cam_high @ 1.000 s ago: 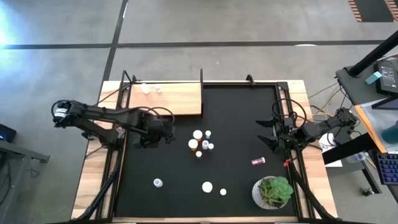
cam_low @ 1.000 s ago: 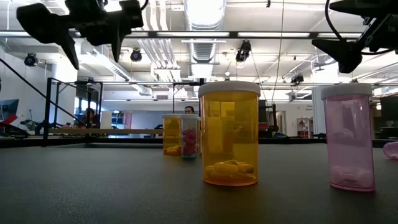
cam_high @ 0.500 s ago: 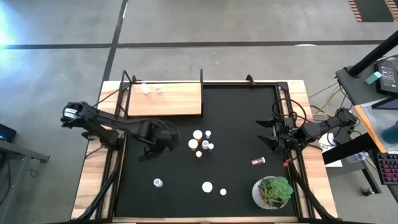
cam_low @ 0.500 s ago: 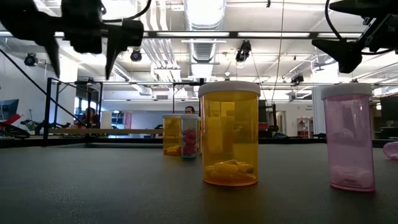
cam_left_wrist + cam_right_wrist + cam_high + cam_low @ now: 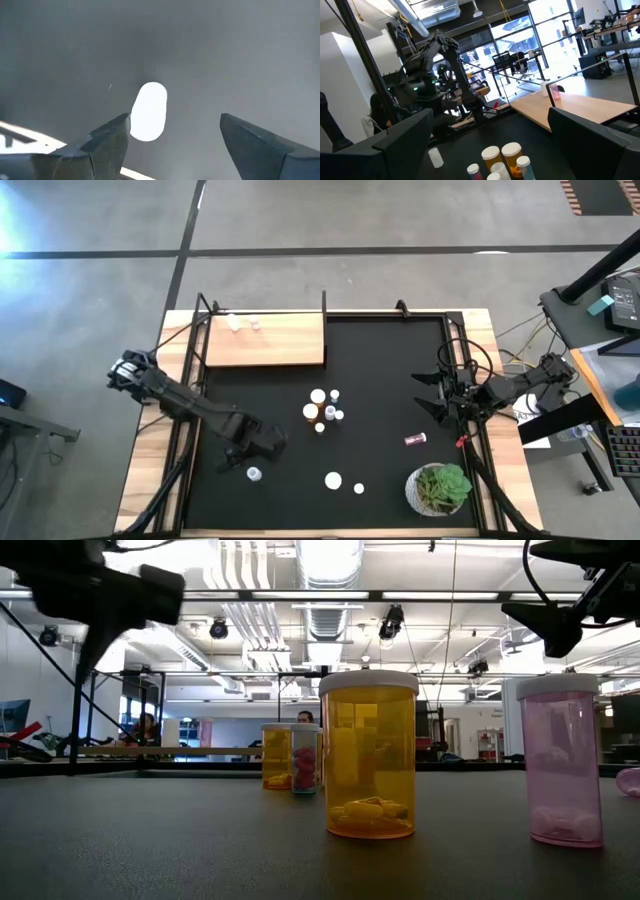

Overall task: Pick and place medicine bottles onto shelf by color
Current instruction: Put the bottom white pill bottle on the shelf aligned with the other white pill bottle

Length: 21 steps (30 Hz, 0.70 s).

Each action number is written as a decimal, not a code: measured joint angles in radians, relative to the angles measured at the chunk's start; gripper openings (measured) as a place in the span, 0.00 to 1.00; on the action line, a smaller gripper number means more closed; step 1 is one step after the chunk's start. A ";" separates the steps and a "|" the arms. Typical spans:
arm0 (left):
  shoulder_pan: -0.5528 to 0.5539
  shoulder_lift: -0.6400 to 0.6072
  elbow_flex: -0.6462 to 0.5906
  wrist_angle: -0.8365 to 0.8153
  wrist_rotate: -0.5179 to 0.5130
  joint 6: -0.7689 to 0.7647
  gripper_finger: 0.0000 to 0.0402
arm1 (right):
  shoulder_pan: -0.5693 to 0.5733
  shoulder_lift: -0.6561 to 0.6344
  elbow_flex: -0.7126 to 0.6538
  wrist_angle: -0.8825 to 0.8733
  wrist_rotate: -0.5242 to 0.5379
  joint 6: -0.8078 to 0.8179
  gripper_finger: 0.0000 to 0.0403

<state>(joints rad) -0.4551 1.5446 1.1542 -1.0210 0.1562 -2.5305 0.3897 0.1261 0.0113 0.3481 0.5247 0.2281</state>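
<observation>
My left gripper [image 5: 248, 454] points down, open, just over a small white-capped medicine bottle [image 5: 254, 474] standing on the black mat [image 5: 380, 360] near its front left. The left wrist view shows this bottle [image 5: 147, 111] as a white blur between and beyond my fingers, closer to one. A cluster of orange, white and red bottles [image 5: 322, 410] stands mid-mat. A pink bottle [image 5: 415, 439] lies on its side at the right. The wooden shelf [image 5: 265, 342] sits at the far left with two small bottles [image 5: 243, 323] on it. My right gripper [image 5: 430, 395] waits open at the right edge.
A potted green plant [image 5: 440, 488] stands at the near right corner. Two more white-capped bottles [image 5: 333, 479] [image 5: 359, 488] stand near the front edge. In the low view an orange bottle [image 5: 368, 755] and a pink one [image 5: 565, 760] stand close to the camera.
My left gripper has swung from beside the bottle cluster toward the table's near edge and come down a little, rolling about its own axis. It now hangs over the white bottle at the front left. Its fingers stay as far apart as before.
</observation>
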 joint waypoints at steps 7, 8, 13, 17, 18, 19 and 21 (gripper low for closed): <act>-0.095 0.024 0.000 0.037 -0.017 -0.216 0.72 | 0.000 0.000 0.000 0.000 0.000 0.000 0.95; -0.102 0.034 0.000 0.045 -0.018 -0.234 0.72 | 0.000 0.000 0.000 0.000 0.000 0.000 0.95; -0.109 0.096 0.000 0.091 -0.017 -0.268 0.72 | 0.000 0.000 0.000 0.000 0.000 0.000 0.95; -0.110 0.125 0.000 0.105 -0.014 -0.266 0.72 | 0.000 0.000 0.000 0.000 0.000 0.000 0.95; -0.111 0.127 0.000 0.104 -0.014 -0.265 0.72 | 0.000 0.000 0.000 0.000 0.000 0.000 0.95; -0.112 0.127 0.000 0.103 -0.014 -0.264 0.72 | 0.000 0.000 0.000 0.000 0.000 0.000 0.95; -0.115 0.127 0.000 0.093 -0.014 -0.261 0.70 | 0.000 0.000 0.000 0.000 0.000 0.000 0.95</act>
<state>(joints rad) -0.5697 1.6714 1.1542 -0.9277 0.1417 -2.7911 0.3897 0.1261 0.0113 0.3481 0.5243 0.2280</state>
